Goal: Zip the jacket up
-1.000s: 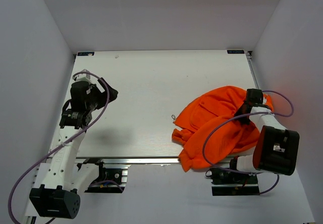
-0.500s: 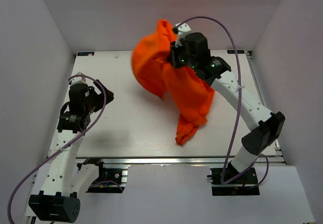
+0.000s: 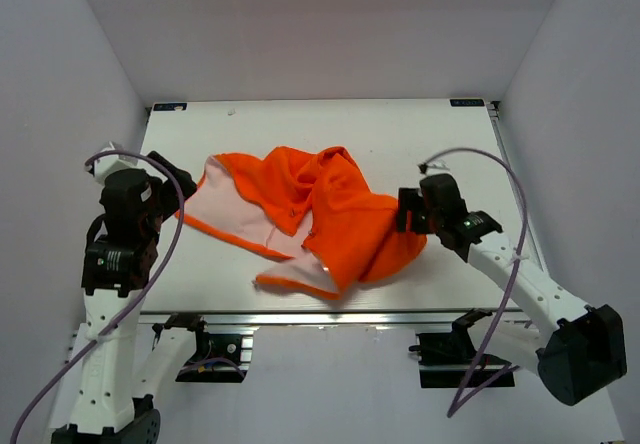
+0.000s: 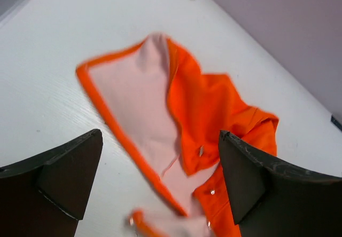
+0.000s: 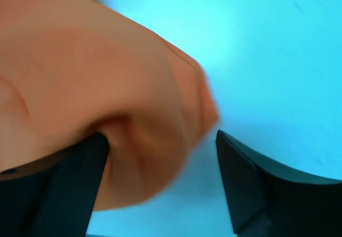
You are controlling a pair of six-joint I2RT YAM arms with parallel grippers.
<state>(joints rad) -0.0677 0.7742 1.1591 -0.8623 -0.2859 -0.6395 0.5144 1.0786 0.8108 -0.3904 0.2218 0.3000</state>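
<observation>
The orange jacket (image 3: 335,209) lies crumpled across the middle of the table, with its pale pink lining (image 3: 235,214) turned up on the left side. My right gripper (image 3: 408,214) is open at the jacket's right edge. In the right wrist view a blurred fold of the jacket (image 5: 96,61) bulges between the spread fingers of that gripper (image 5: 160,135) and touches the left one. My left gripper (image 3: 158,204) hovers open left of the jacket. Seen from the left wrist, this gripper (image 4: 160,135) has the lining (image 4: 139,98) and orange cloth (image 4: 230,103) ahead of it. I cannot make out the zipper.
The white table (image 3: 300,129) is boxed in by pale walls at the back and on both sides. Its front edge is a metal rail (image 3: 300,317) just below the jacket's lower hem. Bare tabletop shows behind the jacket and at the far right.
My right arm swung the jacket up from the right side, across to the centre, then opened and let go. The jacket now lies spread out. My left arm pulled back toward the near left.
</observation>
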